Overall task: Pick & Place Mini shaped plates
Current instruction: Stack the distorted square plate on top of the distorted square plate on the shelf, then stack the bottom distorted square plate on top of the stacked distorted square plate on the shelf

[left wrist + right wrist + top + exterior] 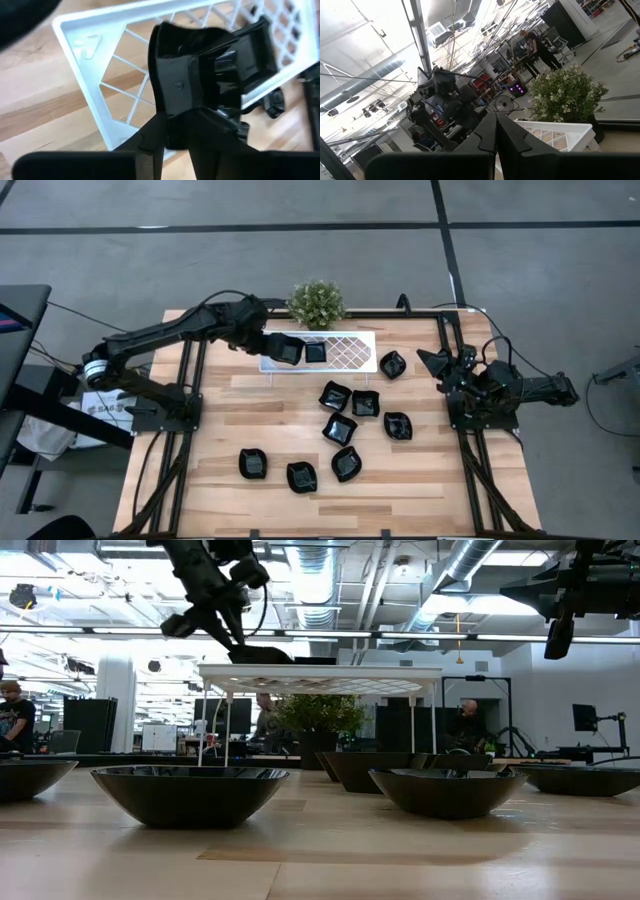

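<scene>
Plates for this task, the mini shaped plates (340,430), lay mostly loose on the wooden bench (215,490), and two had reached the white lattice tray (355,352) at the back edge, beside the potted plant (317,304). We saw the left gripper (283,348) over the tray's left end with one square plate (172,87) directly ahead of it and between its fingers; the fingers looked partly parted around that plate, and we could not tell whether they gripped it or had let go. From the low view the plate seemed to sit on the tray top. A second plate (315,352) lay just beside it toward the tray's middle, so we judged room on that side tight, while the latticed right half stood free. We reckoned the clear way out for the left arm was upward and back toward its own side. The right gripper (440,365) waited at the bench's right edge, fingers shut and holding nothing, nearer to the lone plate (392,364) off the tray's right end.
</scene>
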Controlling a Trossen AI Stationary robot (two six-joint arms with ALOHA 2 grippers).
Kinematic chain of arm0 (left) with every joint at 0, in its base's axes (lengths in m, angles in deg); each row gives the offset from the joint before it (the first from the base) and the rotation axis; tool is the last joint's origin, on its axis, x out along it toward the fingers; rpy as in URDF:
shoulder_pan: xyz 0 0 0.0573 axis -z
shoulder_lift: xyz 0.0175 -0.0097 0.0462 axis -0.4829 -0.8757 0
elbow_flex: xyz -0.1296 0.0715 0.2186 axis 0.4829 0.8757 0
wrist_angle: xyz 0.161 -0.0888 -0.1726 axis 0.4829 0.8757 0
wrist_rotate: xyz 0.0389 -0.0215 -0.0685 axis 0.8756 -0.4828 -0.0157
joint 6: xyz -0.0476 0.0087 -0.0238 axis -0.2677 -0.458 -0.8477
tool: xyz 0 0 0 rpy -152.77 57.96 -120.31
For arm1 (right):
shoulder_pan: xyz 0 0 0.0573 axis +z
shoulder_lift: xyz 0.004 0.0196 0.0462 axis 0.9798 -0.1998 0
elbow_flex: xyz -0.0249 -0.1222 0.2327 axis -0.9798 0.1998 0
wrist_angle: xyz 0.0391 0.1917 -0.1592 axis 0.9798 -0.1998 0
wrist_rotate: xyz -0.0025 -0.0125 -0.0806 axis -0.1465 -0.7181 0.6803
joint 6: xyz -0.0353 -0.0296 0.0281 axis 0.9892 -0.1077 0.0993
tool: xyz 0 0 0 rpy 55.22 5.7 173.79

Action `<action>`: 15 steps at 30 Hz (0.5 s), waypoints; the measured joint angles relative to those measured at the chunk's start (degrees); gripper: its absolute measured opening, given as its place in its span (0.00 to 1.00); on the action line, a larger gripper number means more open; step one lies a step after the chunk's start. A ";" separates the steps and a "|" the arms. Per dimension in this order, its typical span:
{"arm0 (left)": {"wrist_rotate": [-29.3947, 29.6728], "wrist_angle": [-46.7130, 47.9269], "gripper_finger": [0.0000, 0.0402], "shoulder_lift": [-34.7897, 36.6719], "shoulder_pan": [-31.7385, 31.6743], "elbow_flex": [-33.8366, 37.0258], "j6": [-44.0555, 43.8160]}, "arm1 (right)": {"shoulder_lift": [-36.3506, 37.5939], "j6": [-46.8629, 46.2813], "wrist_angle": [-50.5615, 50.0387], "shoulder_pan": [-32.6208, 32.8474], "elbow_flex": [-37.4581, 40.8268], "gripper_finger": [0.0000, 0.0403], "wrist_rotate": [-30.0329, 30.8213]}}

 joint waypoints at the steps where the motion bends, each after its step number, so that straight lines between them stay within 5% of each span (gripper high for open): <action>1: 0.02 -0.05 0.19 0.83 0.00 0.00 0.00 | 0.00 0.00 0.01 0.00 0.00 0.00 0.00; 9: 0.44 -0.06 0.21 9.63 1.10 0.00 -4.98 | -0.01 -0.01 0.04 0.00 0.00 0.00 0.00; 15: 1.97 -0.01 0.21 13.83 10.68 0.00 -13.49 | 0.00 0.00 0.04 0.00 0.00 0.00 0.00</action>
